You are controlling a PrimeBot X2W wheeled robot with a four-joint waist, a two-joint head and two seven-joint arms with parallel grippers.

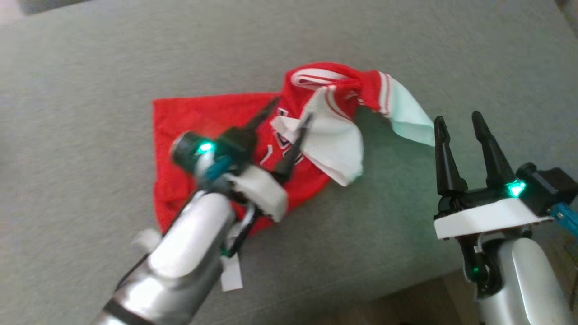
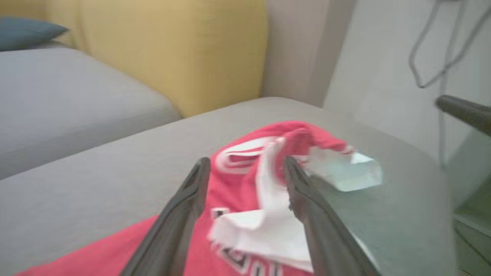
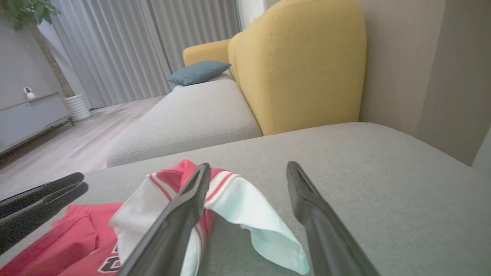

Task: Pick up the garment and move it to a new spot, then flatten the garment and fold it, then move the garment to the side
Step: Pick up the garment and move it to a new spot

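Silver and pale, the left forearm (image 1: pixel 189 243) rises from the bottom edge of the head view, with the garment's white label sticking out beside it; no writing on the label can be read. Beyond it the left gripper (image 1: pixel 289 115) hangs over the garment (image 1: pixel 203 117), a green light (image 1: pixel 206 146) lit on its body. Its two dark fingers stand well apart, and nothing is pinched between them.

At the lower right the right gripper (image 1: pixel 459 121) points up the head view, jaws wide and empty, with its own green light (image 1: pixel 515 188) glowing.

The garment is a red jersey with white striped trim. It lies crumpled on the grey sofa seat (image 1: pixel 90 90), red body spread toward the robot's left, collar and white parts bunched toward the right. A pale flap (image 1: pixel 411 119) ends just beside the right gripper's nearer fingertip. Dark letters or numerals edged in white (image 3: pixel 109 264) show on the chest, but folds cover most of them and they cannot be read.

Farther off in the right wrist view stand a yellow backrest (image 3: pixel 299 65), a blue cushion (image 3: pixel 199 71), grey curtains (image 3: pixel 134 38) and a potted plant (image 3: pixel 27 15).
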